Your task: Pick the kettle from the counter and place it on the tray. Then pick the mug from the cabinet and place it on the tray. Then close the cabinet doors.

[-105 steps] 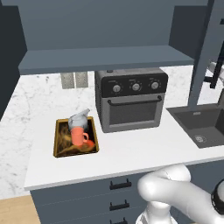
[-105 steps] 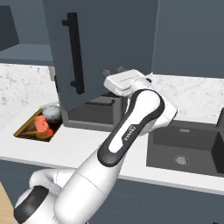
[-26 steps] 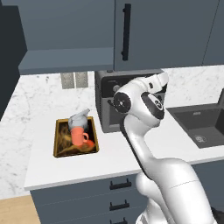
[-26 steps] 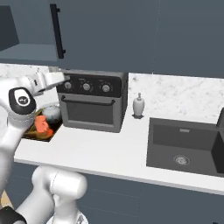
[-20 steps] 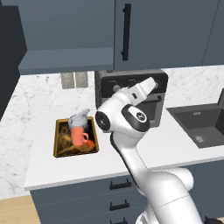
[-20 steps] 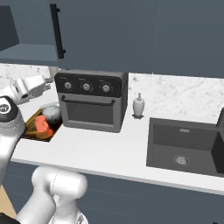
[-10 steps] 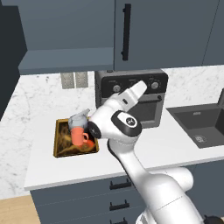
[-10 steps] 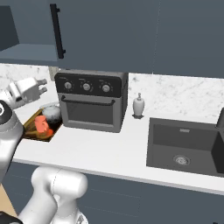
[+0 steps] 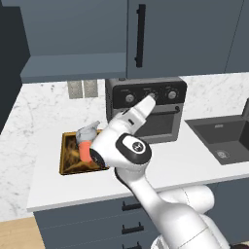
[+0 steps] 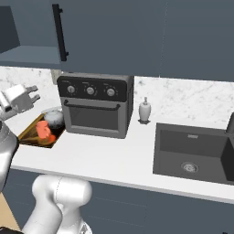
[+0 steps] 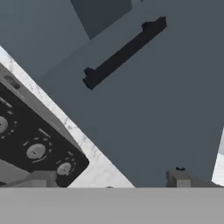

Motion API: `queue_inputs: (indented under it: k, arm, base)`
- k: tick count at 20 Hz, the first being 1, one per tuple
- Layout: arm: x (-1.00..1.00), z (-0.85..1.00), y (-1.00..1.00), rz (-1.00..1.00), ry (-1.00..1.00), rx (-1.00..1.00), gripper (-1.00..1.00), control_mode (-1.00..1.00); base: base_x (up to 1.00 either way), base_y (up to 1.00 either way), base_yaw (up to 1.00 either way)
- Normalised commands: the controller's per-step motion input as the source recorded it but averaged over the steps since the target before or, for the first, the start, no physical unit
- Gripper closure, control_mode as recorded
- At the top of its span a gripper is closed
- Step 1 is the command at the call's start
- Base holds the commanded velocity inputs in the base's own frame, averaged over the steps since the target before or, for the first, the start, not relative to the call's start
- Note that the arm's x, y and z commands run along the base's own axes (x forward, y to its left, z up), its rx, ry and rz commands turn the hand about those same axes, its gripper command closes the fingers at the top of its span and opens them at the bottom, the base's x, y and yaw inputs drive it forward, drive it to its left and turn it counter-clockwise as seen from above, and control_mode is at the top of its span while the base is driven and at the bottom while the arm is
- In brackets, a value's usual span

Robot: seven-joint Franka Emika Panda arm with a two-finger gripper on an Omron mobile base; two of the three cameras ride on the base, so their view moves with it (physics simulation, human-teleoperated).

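Kettle [image 9: 89, 131] and mug [image 9: 85, 150] sit on the tray [image 9: 65, 156] — door-closing is the step in hand. Gripper [image 10: 33, 96] empty, jaws wide open — next it must reach the left, open cabinet door [image 9: 10, 73] and push it shut.

Tray [image 9: 67, 158] and mug [image 9: 84, 150] partly behind arm

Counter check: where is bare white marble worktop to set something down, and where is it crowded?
Bare white marble counter runs along the front edge between the black countertop oven and the dark sink basin, and left of the yellow-rimmed brown tray. The tray is crowded: silver-grey kettle and orange-red mug.
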Motion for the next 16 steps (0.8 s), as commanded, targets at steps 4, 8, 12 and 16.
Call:
queue_inputs:
  k: [4,8,12,16]
  arm:
    - [-0.35,0.13,0.58,-0.06,-0.15,-0.09,-1.00,-1.00]
    - [-0.43,0.35,0.64,-0.03,-0.17,-0.05,-1.00,-1.00]
    - [-0.29,0.23,0.74,-0.03,0.00,-0.09,-1.00,-1.00]
    - [-0.10,0.02,0.90,-0.06,0.01,-0.13,-1.00,-1.00]
  base:
    - [0.00,0.00,0.00]
    - [0.00,0.00,0.00]
    - [0.00,0.00,0.00]
    - [0.00,0.00,0.00]
